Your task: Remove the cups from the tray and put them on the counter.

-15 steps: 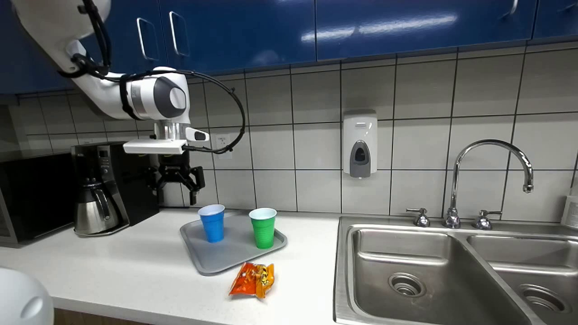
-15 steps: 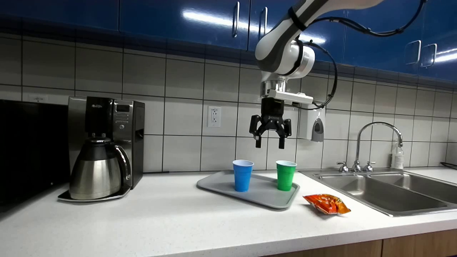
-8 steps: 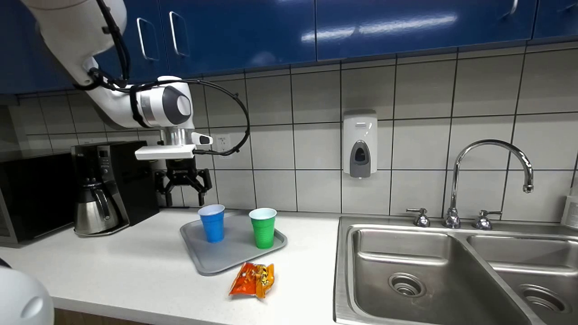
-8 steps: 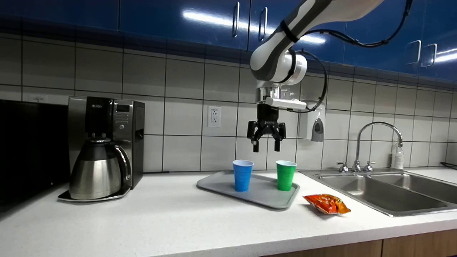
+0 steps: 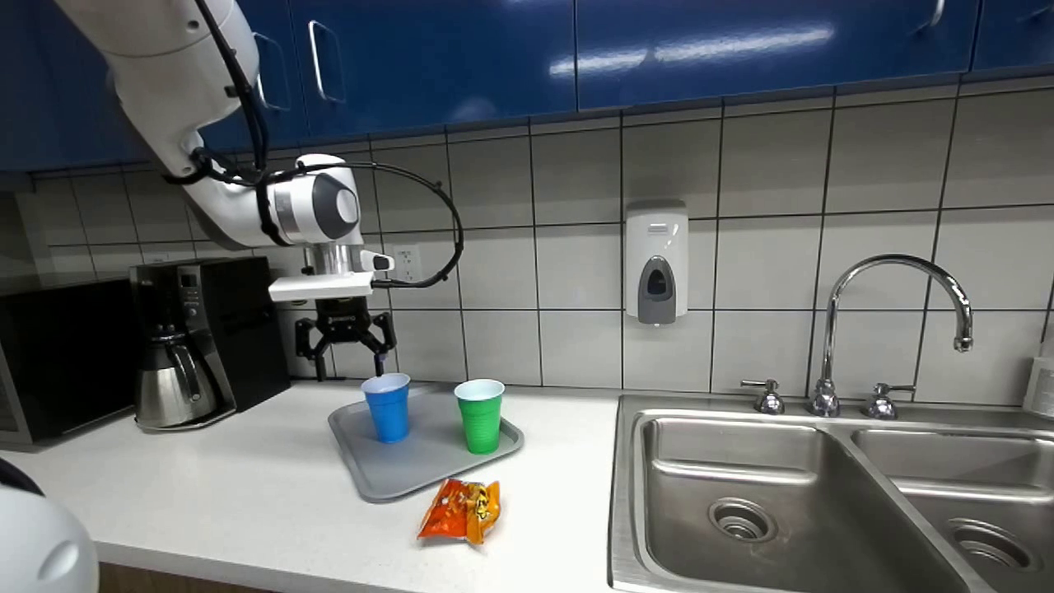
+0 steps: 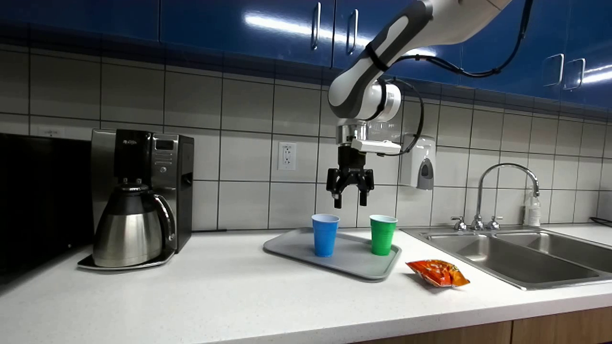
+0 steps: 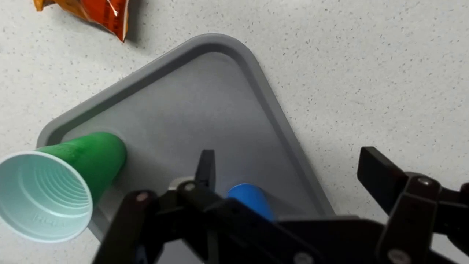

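The blue cup (image 5: 389, 416) and the green cup (image 5: 480, 424) stand upright on the grey tray (image 5: 412, 469), which lies on the white counter (image 5: 230, 486). My gripper (image 5: 350, 368) is open and empty, pointing down, a little above the blue cup's rim height. In an exterior view, my gripper (image 6: 350, 201) is above and slightly right of the blue cup (image 6: 325, 239). In the wrist view, the blue cup (image 7: 251, 198) is mostly hidden behind my near finger linkage. The green cup (image 7: 91, 157) shows at the left, clear of my fingers.
An orange snack packet (image 5: 461, 511) lies on the counter just beyond the tray. The steel sink (image 5: 623, 494) with its tall faucet (image 5: 830, 329) is on one side. A coffee maker (image 6: 134, 220) and a dark boxy appliance (image 6: 43, 200) stand on the opposite side. Blue cupboards (image 6: 239, 28) hang above.
My gripper has come lower and moved sideways toward the blue cup: rightward in one exterior view, leftward in another. It stays open. The cups, tray and packet have not moved.
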Action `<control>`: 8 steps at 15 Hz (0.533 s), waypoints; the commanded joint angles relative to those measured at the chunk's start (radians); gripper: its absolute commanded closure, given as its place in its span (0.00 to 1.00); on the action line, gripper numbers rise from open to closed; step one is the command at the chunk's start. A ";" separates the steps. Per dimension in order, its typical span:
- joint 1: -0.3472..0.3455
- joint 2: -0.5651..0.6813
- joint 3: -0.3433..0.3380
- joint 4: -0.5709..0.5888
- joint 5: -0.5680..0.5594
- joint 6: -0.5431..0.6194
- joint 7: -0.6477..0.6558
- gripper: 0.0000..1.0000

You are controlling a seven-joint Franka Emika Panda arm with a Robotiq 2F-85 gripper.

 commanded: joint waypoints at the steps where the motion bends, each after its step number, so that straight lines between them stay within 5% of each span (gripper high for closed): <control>1: -0.004 0.033 0.002 0.051 -0.023 -0.012 -0.040 0.00; 8: 0.008 0.142 0.013 0.154 -0.013 -0.030 -0.055 0.00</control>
